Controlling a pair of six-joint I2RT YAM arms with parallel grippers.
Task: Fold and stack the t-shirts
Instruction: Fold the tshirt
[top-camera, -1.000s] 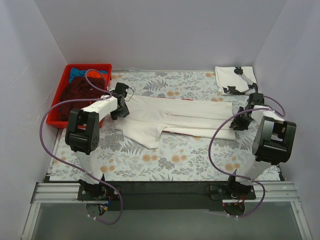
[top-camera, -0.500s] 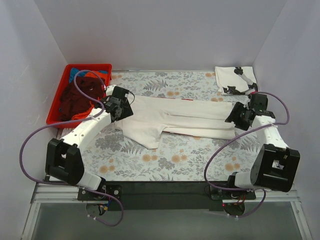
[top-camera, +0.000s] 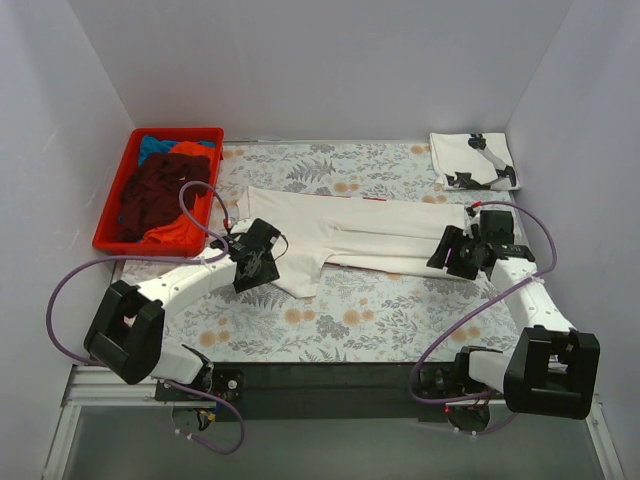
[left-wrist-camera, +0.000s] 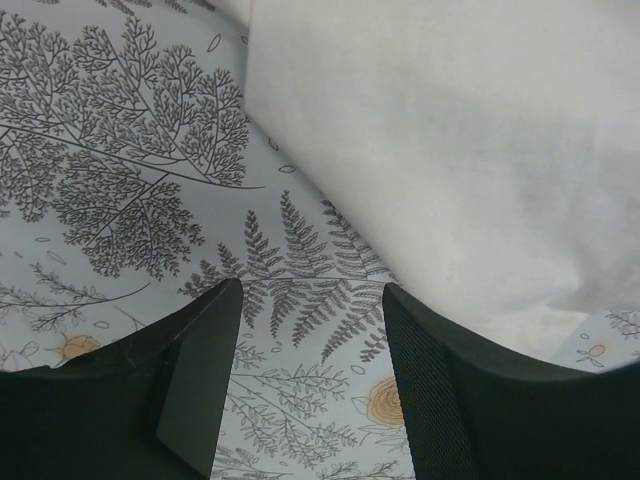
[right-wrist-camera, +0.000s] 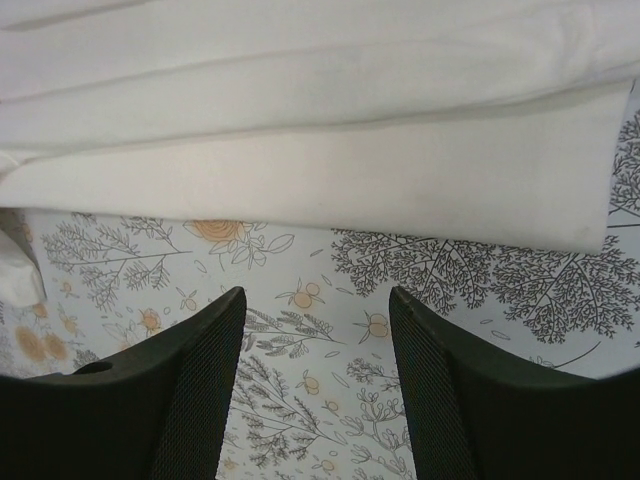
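Long white tee (top-camera: 350, 225) flat across the middle of the floral table (top-camera: 350, 325), folded into a strip running left to right, with one sleeve poking out toward the near side at its left end. Left gripper (top-camera: 258, 268) low over that near-left sleeve edge, jaws spread and holding nothing. In its wrist view, only floral pattern between the fingers (left-wrist-camera: 200, 350), with the cloth's edge just beyond them. Right gripper (top-camera: 452, 255) at the strip's right end on the near side, likewise spread and gripping nothing, the tee's near hem just past its fingers (right-wrist-camera: 430, 370). Folded tee (top-camera: 472, 160), white with black print, in the far right corner, well apart from the strip. Red crate (top-camera: 112, 220) at the far left, holding a maroon tee (top-camera: 150, 190), an orange tee (top-camera: 188, 152) and a blue tee (top-camera: 155, 145) in a loose heap.
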